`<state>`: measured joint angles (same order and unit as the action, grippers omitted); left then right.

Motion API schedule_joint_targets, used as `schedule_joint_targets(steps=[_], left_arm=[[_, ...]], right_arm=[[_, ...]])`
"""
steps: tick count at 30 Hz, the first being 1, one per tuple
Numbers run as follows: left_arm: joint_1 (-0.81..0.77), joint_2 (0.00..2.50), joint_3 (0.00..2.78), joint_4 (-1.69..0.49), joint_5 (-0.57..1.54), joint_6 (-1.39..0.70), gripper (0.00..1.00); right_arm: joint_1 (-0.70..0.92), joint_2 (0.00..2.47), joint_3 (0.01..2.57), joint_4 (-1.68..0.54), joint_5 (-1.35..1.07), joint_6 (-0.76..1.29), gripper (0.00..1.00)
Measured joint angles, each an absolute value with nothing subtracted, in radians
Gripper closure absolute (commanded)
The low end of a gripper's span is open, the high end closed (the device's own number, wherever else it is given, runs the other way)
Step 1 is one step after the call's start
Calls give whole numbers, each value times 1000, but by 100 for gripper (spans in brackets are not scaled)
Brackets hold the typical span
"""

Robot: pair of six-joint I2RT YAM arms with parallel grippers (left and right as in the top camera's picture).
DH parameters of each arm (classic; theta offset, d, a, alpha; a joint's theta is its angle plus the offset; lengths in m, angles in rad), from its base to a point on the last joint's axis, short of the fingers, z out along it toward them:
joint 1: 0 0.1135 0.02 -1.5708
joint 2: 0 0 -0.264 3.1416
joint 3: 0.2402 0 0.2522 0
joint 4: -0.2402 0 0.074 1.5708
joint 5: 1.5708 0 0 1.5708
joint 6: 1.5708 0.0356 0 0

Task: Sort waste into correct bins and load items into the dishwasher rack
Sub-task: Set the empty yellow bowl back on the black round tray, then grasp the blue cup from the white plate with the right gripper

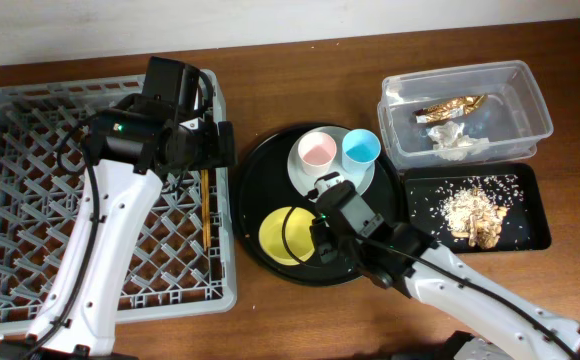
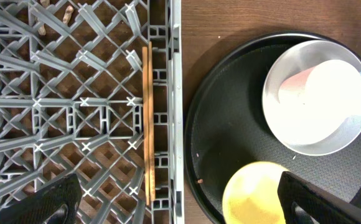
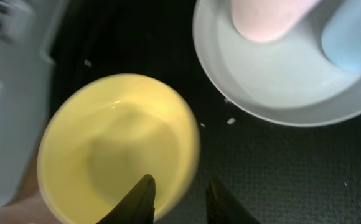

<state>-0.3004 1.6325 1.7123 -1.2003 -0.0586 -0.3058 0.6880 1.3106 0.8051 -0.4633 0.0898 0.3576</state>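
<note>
The grey dishwasher rack [image 1: 0,110] fills the left. The brown chopsticks [image 1: 204,215] lie in it along its right wall, as the left wrist view [image 2: 147,124] shows. My left gripper [image 1: 210,150] [image 2: 180,205] is open and empty above that wall. The yellow bowl [image 1: 280,235] [image 3: 106,149] sits on the round black tray [image 1: 260,170]. My right gripper [image 1: 320,240] [image 3: 179,196] is open, with one finger inside the bowl's rim and one outside. The pink cup [image 1: 317,151] and the blue cup [image 1: 361,147] stand on the white plate [image 1: 310,178].
The clear tub [image 1: 530,90] at the back right holds the gold foil wrapper [image 1: 453,105] and the white napkin [image 1: 457,143]. The shallow black rectangular tray [image 1: 530,235] in front of it holds beige food scraps [image 1: 475,212]. A few crumbs lie on the round tray.
</note>
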Motion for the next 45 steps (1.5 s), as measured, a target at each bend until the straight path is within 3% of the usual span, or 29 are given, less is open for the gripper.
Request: schedule_joint_targets(steps=[11, 15, 18, 19, 21, 26, 29, 34, 45], left_arm=[[-300, 1633, 1712, -1200, -59, -306, 1], [-300, 1633, 1712, -1200, -59, -305, 1], [-300, 1633, 1712, -1200, -59, -305, 1], [-300, 1633, 1712, -1201, -59, -306, 1], [-300, 1633, 1712, -1201, -59, -305, 1], [-300, 1633, 1712, -1200, -59, -306, 1], [-300, 1633, 1712, -1200, -59, -305, 1], [-300, 1633, 1712, -1200, -59, -306, 1], [-300, 1633, 1712, -1200, -59, -306, 1]], right_arm=[[366, 1327, 819, -477, 22, 310, 40], [356, 1327, 855, -484, -51, 240, 40], [356, 1328, 973, -610, -66, 126, 41], [356, 1328, 1021, -650, -65, 89, 49], [356, 1328, 1111, -699, -61, 24, 55], [356, 1372, 1148, -686, -38, -220, 57], [356, 1536, 1147, -636, 26, -323, 57], [356, 1640, 1147, -593, 121, -358, 57], [356, 1678, 1147, -562, 142, -371, 73]])
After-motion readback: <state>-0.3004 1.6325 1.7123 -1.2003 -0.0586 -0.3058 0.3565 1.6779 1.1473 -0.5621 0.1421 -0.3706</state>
